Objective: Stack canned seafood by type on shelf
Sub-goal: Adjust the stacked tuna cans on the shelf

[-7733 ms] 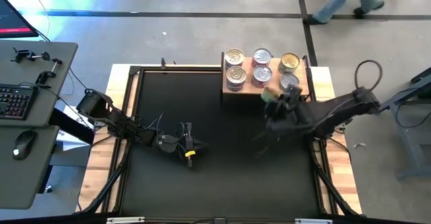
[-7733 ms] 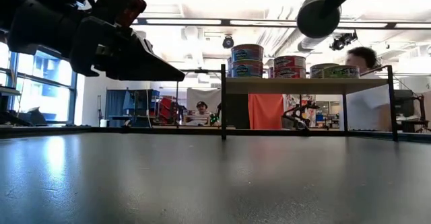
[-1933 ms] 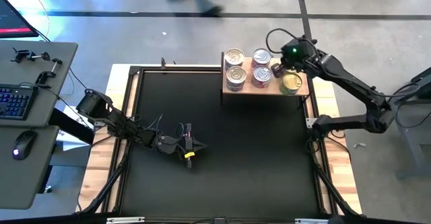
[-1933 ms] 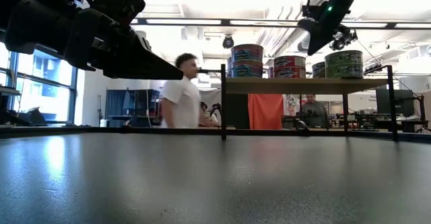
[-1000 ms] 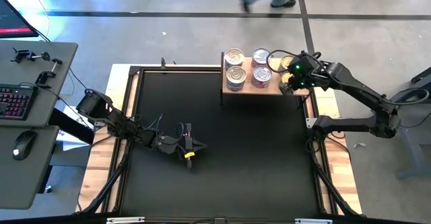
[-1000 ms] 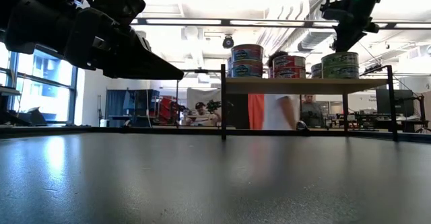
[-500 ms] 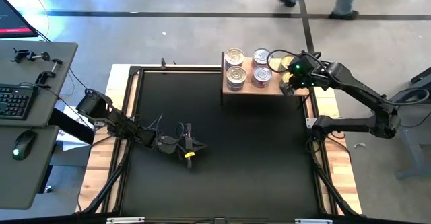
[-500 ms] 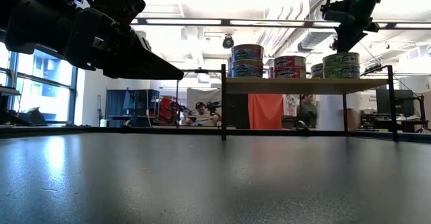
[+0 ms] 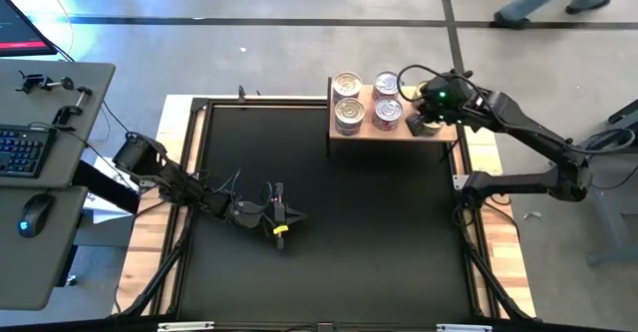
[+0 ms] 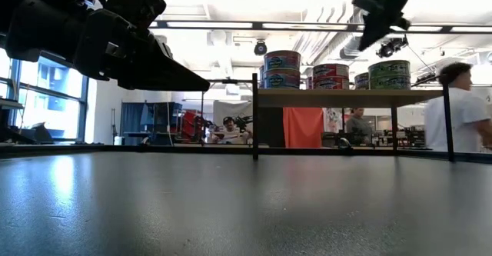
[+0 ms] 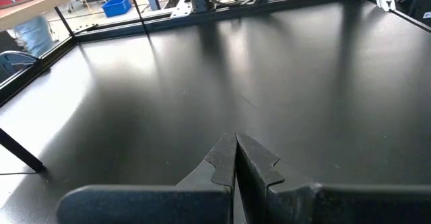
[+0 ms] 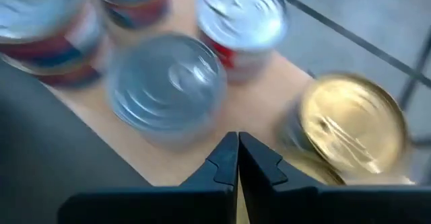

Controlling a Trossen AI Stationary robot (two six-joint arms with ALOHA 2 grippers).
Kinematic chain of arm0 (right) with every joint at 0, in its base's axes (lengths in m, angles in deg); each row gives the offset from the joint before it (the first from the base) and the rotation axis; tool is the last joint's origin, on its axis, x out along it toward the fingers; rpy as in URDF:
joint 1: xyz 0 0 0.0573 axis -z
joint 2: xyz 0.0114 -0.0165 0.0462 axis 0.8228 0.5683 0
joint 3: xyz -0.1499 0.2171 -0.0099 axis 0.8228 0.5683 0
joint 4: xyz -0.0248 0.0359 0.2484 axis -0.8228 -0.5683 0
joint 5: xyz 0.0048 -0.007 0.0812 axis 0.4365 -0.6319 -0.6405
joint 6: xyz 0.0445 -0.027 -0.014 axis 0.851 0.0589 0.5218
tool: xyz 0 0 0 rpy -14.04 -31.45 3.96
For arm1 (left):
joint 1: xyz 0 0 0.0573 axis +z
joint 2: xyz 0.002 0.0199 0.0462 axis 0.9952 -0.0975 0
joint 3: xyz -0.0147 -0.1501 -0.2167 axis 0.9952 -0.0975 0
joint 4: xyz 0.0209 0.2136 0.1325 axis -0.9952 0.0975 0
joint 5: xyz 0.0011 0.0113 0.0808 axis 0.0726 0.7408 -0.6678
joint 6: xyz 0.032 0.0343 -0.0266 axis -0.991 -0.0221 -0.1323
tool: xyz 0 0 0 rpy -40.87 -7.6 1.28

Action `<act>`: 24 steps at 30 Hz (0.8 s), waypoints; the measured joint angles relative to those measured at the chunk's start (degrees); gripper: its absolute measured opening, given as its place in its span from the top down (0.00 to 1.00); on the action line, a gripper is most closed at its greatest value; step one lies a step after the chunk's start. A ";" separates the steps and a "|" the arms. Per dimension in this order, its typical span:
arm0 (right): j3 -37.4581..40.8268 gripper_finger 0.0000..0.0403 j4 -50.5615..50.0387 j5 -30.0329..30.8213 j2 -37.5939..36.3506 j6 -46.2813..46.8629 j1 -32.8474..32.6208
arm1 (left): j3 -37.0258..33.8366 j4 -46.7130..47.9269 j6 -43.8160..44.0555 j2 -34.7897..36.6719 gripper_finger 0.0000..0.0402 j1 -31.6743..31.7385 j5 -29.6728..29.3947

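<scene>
The left arm lies low and stretched across the left half of the table, its wrist pointing toward the table's middle; the left gripper [image 9: 280, 215] sits well above the surface with its fingers [image 11: 225, 158] pressed together — nothing between them. The right arm reaches up from its base at the table's right edge, elbow bent far out, forearm angled back toward the far right corner. The right gripper [image 9: 420, 125] hangs raised there, fingers [image 12: 227, 157] closed tip to tip — empty.

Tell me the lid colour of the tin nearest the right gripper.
Gold, on the tin; clearest in the right wrist view.
</scene>
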 joint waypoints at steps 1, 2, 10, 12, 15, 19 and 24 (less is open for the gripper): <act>-0.01 1.00 1.70 -1.05 0.59 -0.09 -0.56 | 0.00 0.00 0.00 0.00 1.00 0.00 -0.01; -0.02 1.00 3.38 -2.28 1.36 -0.29 -1.03 | 0.00 0.00 0.00 0.00 1.00 0.00 0.01; -0.02 1.00 11.81 -4.40 11.15 -3.45 -2.72 | 0.00 0.00 0.00 0.00 1.00 0.00 -0.01; -0.02 1.00 12.68 -4.56 12.96 -3.70 -2.68 | 0.00 0.00 0.03 0.00 1.00 0.00 -0.01; -0.24 1.00 12.65 -4.54 14.24 -4.16 -2.68 | 0.00 0.00 0.42 0.00 1.00 0.00 0.02; -0.23 1.00 11.95 -4.34 13.78 -4.18 -2.68 | 0.00 0.00 0.44 0.00 1.00 0.00 0.00; -0.20 1.00 10.48 -4.58 12.04 -4.18 -2.68 | 0.00 0.00 0.46 0.00 1.00 0.00 0.01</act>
